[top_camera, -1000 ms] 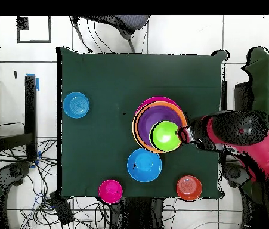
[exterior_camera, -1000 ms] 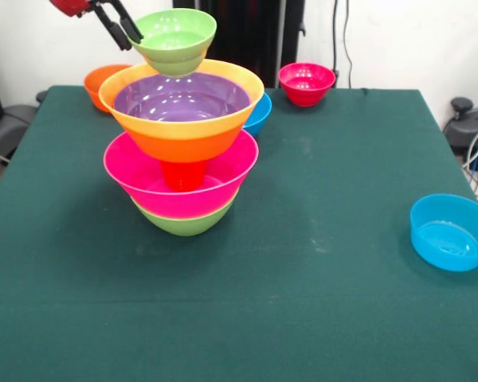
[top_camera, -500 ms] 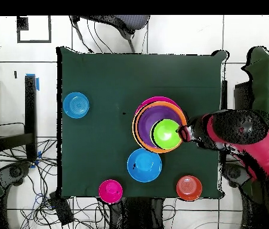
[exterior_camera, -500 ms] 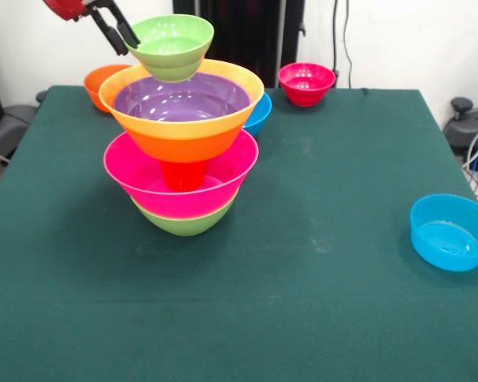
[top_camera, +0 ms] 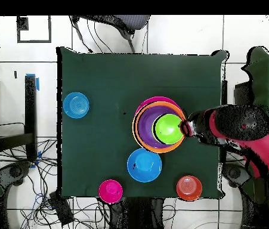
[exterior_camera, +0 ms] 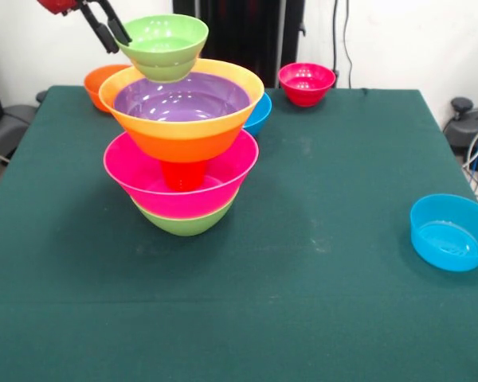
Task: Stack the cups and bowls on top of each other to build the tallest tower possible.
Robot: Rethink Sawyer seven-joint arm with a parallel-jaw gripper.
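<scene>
The tower stands left of the table's middle: a green bowl [exterior_camera: 187, 224] lowest, a pink bowl [exterior_camera: 131, 175] in it, a red cup [exterior_camera: 183, 174] upside down inside, and on the cup a large orange bowl [exterior_camera: 183, 137] holding a purple bowl [exterior_camera: 182, 99]. My gripper [exterior_camera: 116, 35] is shut on the rim of a small green bowl [exterior_camera: 163, 44], which hangs over the far left rim of the orange bowl. Seen from overhead, the gripper [top_camera: 184, 128] pinches the small green bowl [top_camera: 169, 128] at the right side of the tower [top_camera: 148, 128].
Behind the tower sit a small orange bowl [exterior_camera: 95, 79], a blue bowl [exterior_camera: 260, 116] and a red bowl [exterior_camera: 306, 83]. Another blue bowl [exterior_camera: 450, 232] lies near the right table edge. The overhead view shows these as orange bowl [top_camera: 189, 188], blue bowl [top_camera: 144, 165], red bowl [top_camera: 110, 191] and blue bowl [top_camera: 76, 105].
The gripper has carried the small green bowl a little left in the front view, from over the purple bowl toward the orange bowl's rim. The tower has not moved.
</scene>
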